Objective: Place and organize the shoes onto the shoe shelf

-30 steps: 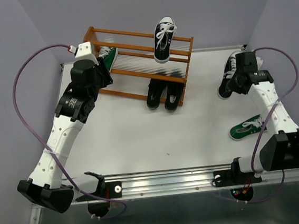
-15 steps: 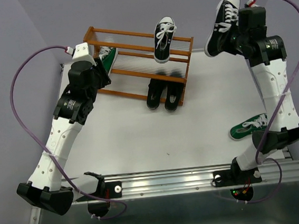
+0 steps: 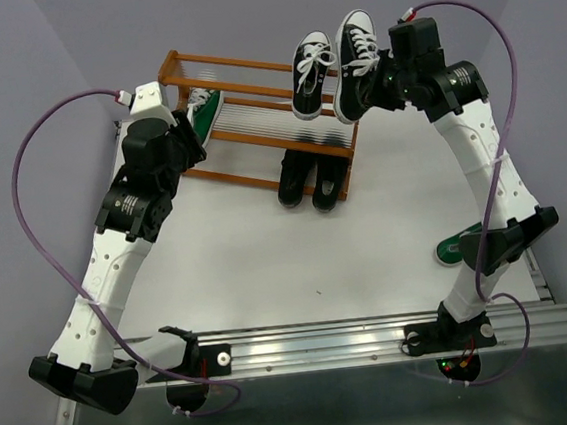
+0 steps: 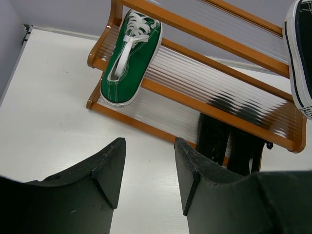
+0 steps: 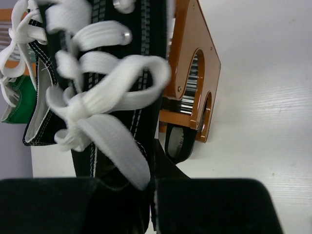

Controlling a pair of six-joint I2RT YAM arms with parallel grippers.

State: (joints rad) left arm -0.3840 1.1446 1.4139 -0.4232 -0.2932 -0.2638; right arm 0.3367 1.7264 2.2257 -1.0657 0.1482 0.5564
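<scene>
**Laced sneaker in the air at the shelf's right end**

Against the plain lilac wall, the shoe shelf stands at the back of the white table. Our right gripper is closed tight on a black sneaker, pinching what looks like the canvas side near the opening. It holds the shoe above the right end of the top tier, just beside the matching sneaker lying there. We cannot tell whether the sole touches the rods.

We judge the shoe light, with a soft upper that folds under a pinch and a stiffer rubber sole. The collar or side wall seems the sensible place to hold it. The loose white laces could snag on the thin rods.

Its toe cap points away from us toward the wall and its heel toward the arms. Its long axis therefore runs front to back, roughly parallel to its partner.

Our left gripper hangs partly open and empty in front of the green sneaker at the shelf's left end. The second green sneaker lies on the table by the right arm. The plain black shoes sit on the bottom tier.
</scene>
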